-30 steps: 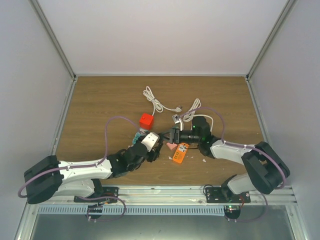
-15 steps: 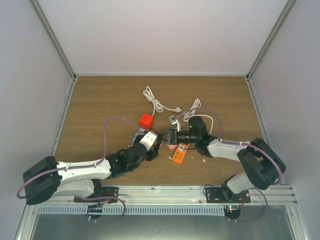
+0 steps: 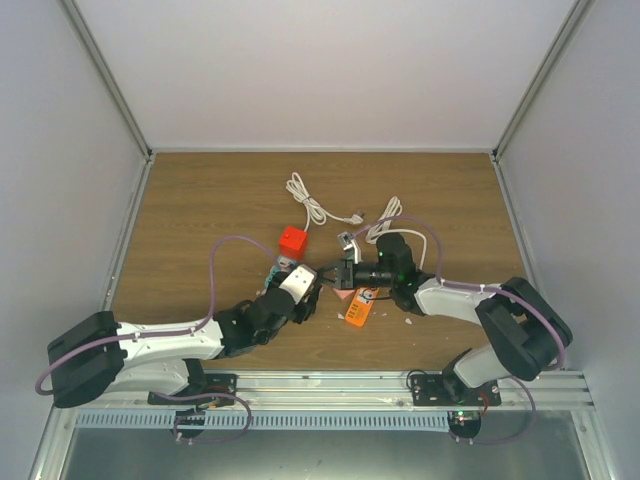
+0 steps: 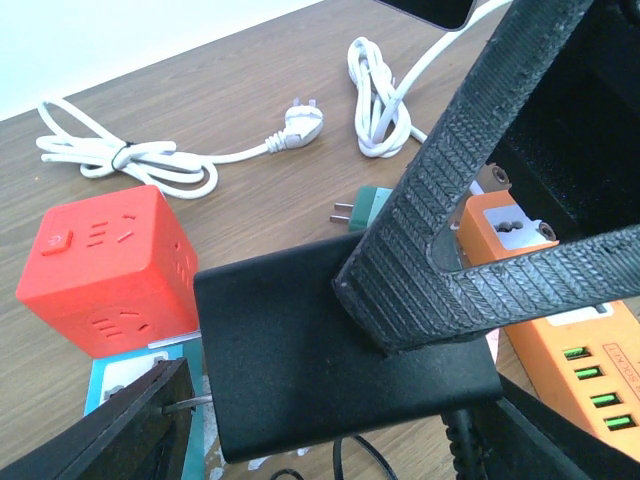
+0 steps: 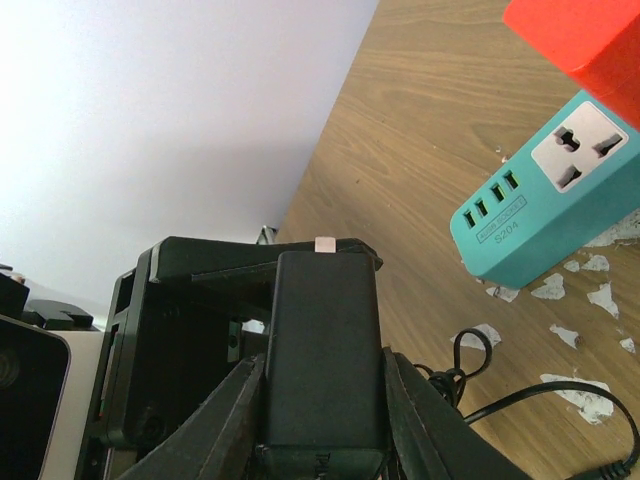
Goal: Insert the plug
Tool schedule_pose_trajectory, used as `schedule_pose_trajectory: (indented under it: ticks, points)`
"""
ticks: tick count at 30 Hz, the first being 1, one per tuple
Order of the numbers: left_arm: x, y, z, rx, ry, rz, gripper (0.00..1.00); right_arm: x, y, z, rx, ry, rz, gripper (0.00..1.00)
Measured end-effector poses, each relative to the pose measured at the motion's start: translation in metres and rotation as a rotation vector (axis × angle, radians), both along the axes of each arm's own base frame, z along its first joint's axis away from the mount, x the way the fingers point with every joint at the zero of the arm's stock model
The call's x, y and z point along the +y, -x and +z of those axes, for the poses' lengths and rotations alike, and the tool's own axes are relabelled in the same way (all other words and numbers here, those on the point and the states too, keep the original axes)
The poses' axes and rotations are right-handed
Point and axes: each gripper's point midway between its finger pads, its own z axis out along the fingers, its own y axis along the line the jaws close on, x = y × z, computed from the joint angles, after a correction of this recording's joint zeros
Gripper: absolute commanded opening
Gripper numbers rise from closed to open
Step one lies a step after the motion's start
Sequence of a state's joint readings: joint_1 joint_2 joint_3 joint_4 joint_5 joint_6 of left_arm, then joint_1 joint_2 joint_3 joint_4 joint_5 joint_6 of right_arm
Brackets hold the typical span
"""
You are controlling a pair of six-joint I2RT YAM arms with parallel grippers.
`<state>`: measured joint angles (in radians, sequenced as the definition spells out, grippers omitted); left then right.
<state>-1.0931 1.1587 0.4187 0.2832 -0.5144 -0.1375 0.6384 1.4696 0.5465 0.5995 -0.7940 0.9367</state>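
Note:
My right gripper (image 5: 320,400) is shut on a black power adapter (image 5: 322,345), one finger on each long side. In the left wrist view the adapter (image 4: 300,360) lies across the space between my left gripper's (image 4: 340,440) wide-open fingers (image 4: 110,430). Its metal prong (image 4: 190,405) touches the left finger, and the right gripper's ribbed fingers (image 4: 450,250) clamp it from above. The teal socket block (image 5: 550,190) lies on the table beside the red cube socket (image 5: 590,40). From above, both grippers (image 3: 305,290) (image 3: 345,272) meet at the table's middle.
An orange power strip (image 3: 360,306) lies just right of the grippers, and it shows in the left wrist view (image 4: 570,340). Two bundled white cables (image 3: 310,205) (image 3: 385,222) and a small green plug (image 4: 365,205) lie behind. Thin black cord (image 5: 520,395) trails on the wood.
My right gripper has moved a little to the left with the adapter, closing on my left gripper. The left gripper has shifted only slightly.

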Motion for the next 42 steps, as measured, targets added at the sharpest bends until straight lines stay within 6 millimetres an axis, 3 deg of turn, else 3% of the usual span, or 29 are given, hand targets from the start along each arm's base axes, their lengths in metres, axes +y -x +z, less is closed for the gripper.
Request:
schedule_pose_trajectory:
  ticks: [3, 4, 5, 16, 20, 23, 26, 31, 38, 42]
  points:
    - [0.000, 0.000, 0.000, 0.001, 0.005, 0.001, 0.87, 0.000, 0.000, 0.000, -0.001, 0.000, -0.001, 0.01]
    - [0.000, 0.000, 0.000, 0.003, 0.010, 0.002, 0.98, -0.001, -0.001, 0.000, -0.002, 0.001, -0.006, 0.00]
    - [0.000, 0.001, 0.000, 0.005, 0.013, 0.002, 0.99, -0.002, -0.002, 0.001, -0.003, 0.001, -0.009, 0.01]
    - [-0.016, 0.021, 0.003, -0.063, -0.038, -0.043, 0.99, -0.024, -0.020, 0.009, 0.088, 0.093, -0.107, 0.00]
    - [-0.032, 0.029, -0.022, -0.148, -0.229, -0.052, 0.98, -0.031, -0.019, 0.016, 0.099, 0.116, -0.106, 0.01]
    - [-0.040, 0.026, -0.044, -0.201, -0.388, -0.040, 0.96, -0.041, -0.018, 0.008, 0.138, 0.151, -0.118, 0.01]
    - [-0.045, 0.022, -0.049, -0.249, -0.443, -0.031, 0.97, -0.051, -0.016, -0.003, 0.180, 0.186, -0.122, 0.00]
    - [-0.039, 0.023, -0.026, -0.319, -0.369, -0.031, 0.99, -0.064, -0.012, -0.010, 0.203, 0.213, -0.128, 0.00]
    - [-0.038, 0.032, 0.050, -0.403, -0.131, -0.086, 0.99, -0.071, -0.007, -0.016, 0.219, 0.216, -0.100, 0.00]
    - [-0.025, 0.032, 0.083, -0.417, 0.017, -0.107, 0.99, -0.071, -0.002, -0.025, 0.252, 0.231, -0.076, 0.01]
